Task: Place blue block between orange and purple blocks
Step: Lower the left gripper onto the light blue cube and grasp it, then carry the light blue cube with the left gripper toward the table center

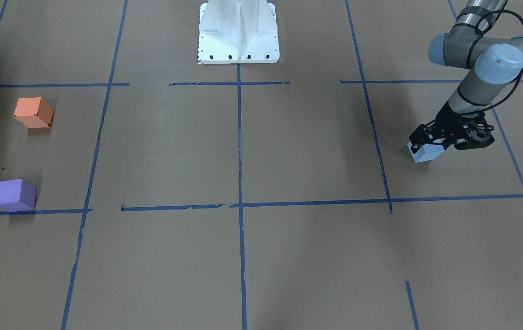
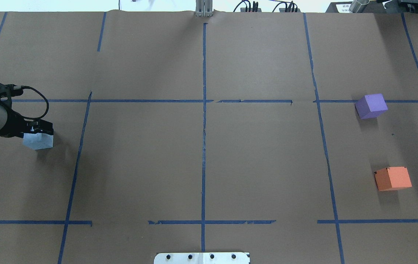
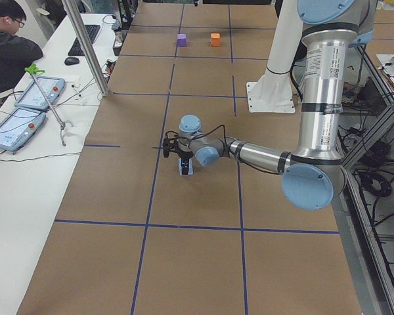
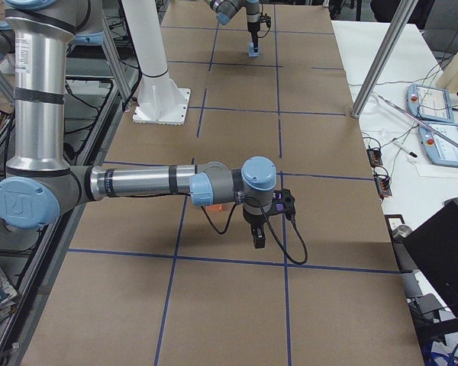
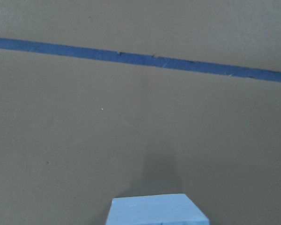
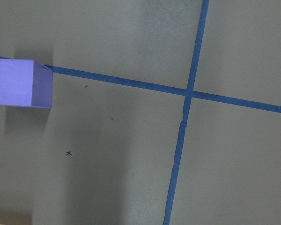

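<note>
The light blue block sits at the table's far left, also seen in the front view and at the bottom of the left wrist view. My left gripper is down over it, its fingers open. The purple block and the orange block stand apart at the far right, with a bare gap between them. My right gripper hangs above the table near those two blocks; I cannot tell if it is open. The right wrist view shows the purple block.
The white robot base stands at the table's middle near edge. Blue tape lines divide the brown paper into squares. An operator and tablets are at a side table.
</note>
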`<state>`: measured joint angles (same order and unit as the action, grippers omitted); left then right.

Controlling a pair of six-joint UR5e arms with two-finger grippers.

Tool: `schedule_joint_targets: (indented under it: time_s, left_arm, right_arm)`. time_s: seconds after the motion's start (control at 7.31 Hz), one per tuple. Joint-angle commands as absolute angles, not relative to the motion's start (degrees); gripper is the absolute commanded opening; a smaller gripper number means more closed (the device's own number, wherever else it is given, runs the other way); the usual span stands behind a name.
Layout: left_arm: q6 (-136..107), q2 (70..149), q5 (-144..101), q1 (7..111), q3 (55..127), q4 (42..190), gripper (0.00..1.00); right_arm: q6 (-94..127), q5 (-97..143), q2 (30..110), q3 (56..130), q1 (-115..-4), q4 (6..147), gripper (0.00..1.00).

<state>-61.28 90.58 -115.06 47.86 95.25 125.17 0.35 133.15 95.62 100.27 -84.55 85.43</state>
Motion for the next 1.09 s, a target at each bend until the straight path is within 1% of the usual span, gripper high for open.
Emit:
schedule_joint_targets:
  time_s: [0.0, 0.14, 0.27, 0.41, 0.68, 0.82, 0.96]
  left_arm:
    - [-61.08, 90.53, -113.74, 47.11, 94.75, 125.16, 0.68]
    - [-60.82, 90.7, -113.73, 47.11, 94.83, 125.16, 0.26]
    - [-60.82, 91.05, -114.08, 47.2, 95.44, 125.16, 0.12]
    - [-60.82, 93.23, -114.08, 47.81, 96.32, 125.16, 0.12]
    - [-61.26, 102.34, -113.64, 47.73, 95.72, 123.5, 0.14]
    - [-61.43, 110.05, -113.64, 46.42, 95.36, 115.48, 0.14]
    - [-61.44, 118.22, -113.29, 41.79, 95.36, 103.13, 0.15]
  right_arm:
    - [0.35, 133.15, 95.62, 100.28, -84.55, 85.43, 1.0]
    - [0.35, 133.15, 95.62, 100.37, -84.55, 85.26, 1.0]
    - [0.35, 133.15, 95.71, 100.46, -84.55, 85.25, 1.0]
    - [0.35, 133.15, 95.8, 100.46, -84.55, 85.25, 1.0]
    - [0.35, 133.16, 95.89, 100.46, -84.55, 85.25, 1.0]
    - [0.35, 133.15, 95.89, 100.37, -84.55, 85.25, 1.0]
    - [0.35, 133.15, 95.89, 100.28, -84.55, 85.25, 1.0]
